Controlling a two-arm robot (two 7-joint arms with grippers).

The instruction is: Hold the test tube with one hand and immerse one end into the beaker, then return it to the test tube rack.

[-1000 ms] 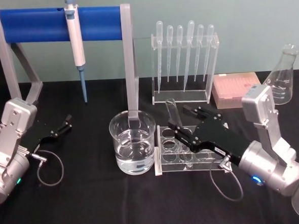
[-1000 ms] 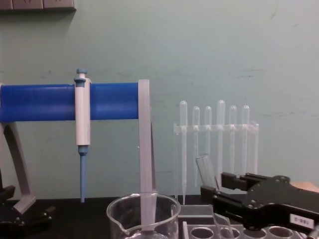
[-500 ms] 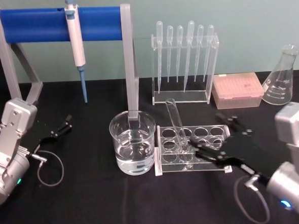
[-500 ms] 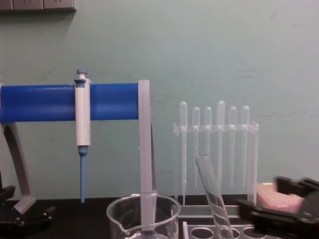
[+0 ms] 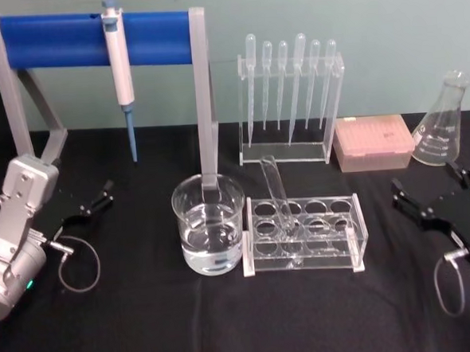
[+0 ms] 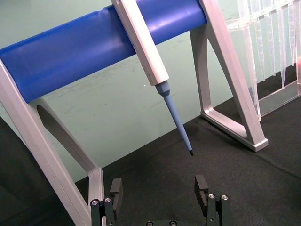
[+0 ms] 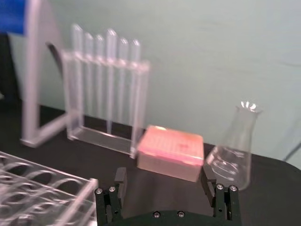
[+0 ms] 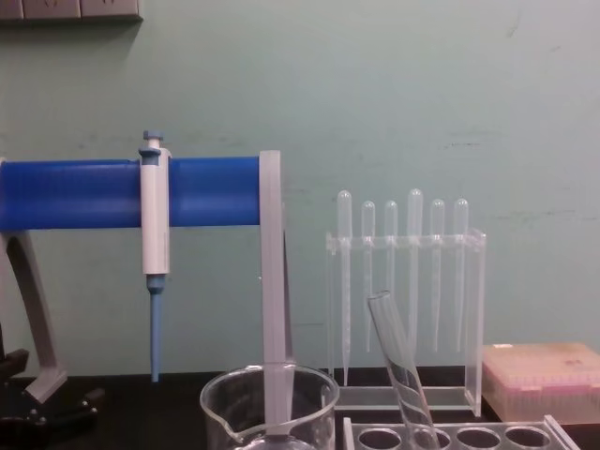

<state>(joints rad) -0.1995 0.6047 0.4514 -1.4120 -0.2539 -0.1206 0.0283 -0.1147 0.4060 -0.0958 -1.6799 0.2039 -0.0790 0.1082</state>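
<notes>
Now right end effector (image 5: 432, 195) open, empty.

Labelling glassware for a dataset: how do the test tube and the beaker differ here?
The test tube is narrow and leans in the clear rack; the beaker is wide and stands upright on the table. The beaker holds clear liquid; liquid in the tube cannot be told. Both are clear glass.

The test tube (image 8: 401, 369) leans tilted in a clear rack (image 8: 469, 437) just right of the beaker (image 8: 269, 409), with 6 pipettes (image 8: 403, 272) standing behind, a white-and-blue pipettor (image 8: 155, 244) hanging from a blue bar (image 8: 94, 193), and a pink box (image 8: 544, 379) at right.
</notes>
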